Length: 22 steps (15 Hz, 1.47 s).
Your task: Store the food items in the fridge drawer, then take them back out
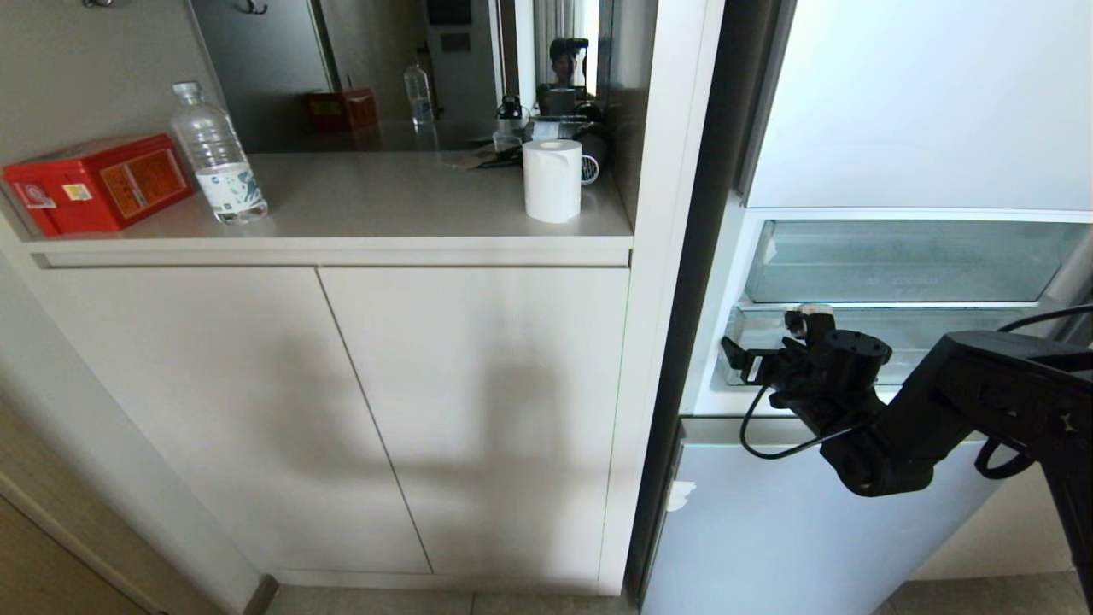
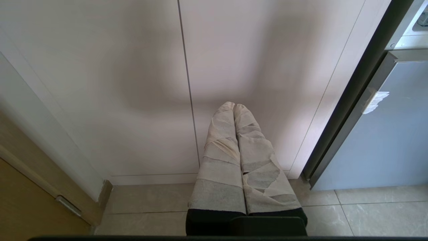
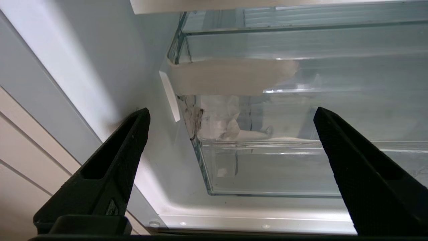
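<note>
Before the fridge drawer (image 3: 267,167), the right gripper (image 3: 230,113) gapes wide; no lettering legible.

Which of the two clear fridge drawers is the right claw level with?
The lower drawer, with white tape at its front corner; the open right claw is before it. The upper drawer sits above.

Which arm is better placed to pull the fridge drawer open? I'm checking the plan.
Right. The right gripper is open at the fridge drawer; the left gripper is shut, facing the cabinet door.
</note>
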Tool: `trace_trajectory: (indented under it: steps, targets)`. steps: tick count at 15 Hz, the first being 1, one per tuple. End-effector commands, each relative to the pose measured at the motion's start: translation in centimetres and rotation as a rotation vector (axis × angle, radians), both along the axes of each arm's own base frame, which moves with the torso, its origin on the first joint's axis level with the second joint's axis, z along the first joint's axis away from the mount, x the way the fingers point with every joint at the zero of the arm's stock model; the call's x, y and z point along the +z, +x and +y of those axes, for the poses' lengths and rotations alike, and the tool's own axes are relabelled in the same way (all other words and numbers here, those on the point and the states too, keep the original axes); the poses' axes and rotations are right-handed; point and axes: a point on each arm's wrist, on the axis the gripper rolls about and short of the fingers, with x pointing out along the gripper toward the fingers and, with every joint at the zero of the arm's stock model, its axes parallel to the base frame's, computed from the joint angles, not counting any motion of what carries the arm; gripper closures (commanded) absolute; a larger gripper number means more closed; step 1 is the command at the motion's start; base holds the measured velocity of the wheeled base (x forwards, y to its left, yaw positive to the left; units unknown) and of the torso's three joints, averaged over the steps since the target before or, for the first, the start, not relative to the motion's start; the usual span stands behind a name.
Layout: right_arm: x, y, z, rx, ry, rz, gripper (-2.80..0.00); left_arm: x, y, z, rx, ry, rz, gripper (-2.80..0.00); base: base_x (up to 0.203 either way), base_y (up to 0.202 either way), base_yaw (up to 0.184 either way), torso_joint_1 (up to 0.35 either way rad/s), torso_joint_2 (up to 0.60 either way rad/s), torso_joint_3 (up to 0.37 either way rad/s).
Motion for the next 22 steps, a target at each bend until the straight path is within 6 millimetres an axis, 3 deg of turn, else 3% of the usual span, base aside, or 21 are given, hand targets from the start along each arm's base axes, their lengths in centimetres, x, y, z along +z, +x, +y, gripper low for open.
trace_trajectory:
  steps: [1,6,7,13,22]
  targets:
    - [0.0,0.1,0.1,0.002,0.000,-0.010,-2.80,0.0,0.0,0.0,0.000,0.001,0.002,0.00,0.000,0.000,0.000,0.000,0.00,0.000]
    - [0.1,0.1,0.1,0.005,-0.006,-0.013,-2.80,0.0,0.0,0.0,0.000,-0.001,0.002,0.00,0.000,0.000,0.000,0.000,0.00,0.000]
    - [0.1,0.1,0.1,0.007,-0.006,-0.015,0.00,0.0,0.0,0.0,0.000,0.000,0.002,0.00,0.000,0.000,0.000,0.000,0.00,0.000]
    - [-0.1,-0.1,2.6,0.056,-0.004,-0.012,0.00,0.0,0.0,0.0,0.000,0.000,0.002,0.00,0.000,0.000,0.000,0.000,0.00,0.000]
    - [-0.1,-0.3,2.8,0.035,0.003,-0.011,0.00,0.0,0.0,0.0,0.000,0.001,0.002,0.00,0.000,0.000,0.000,0.000,0.00,0.000]
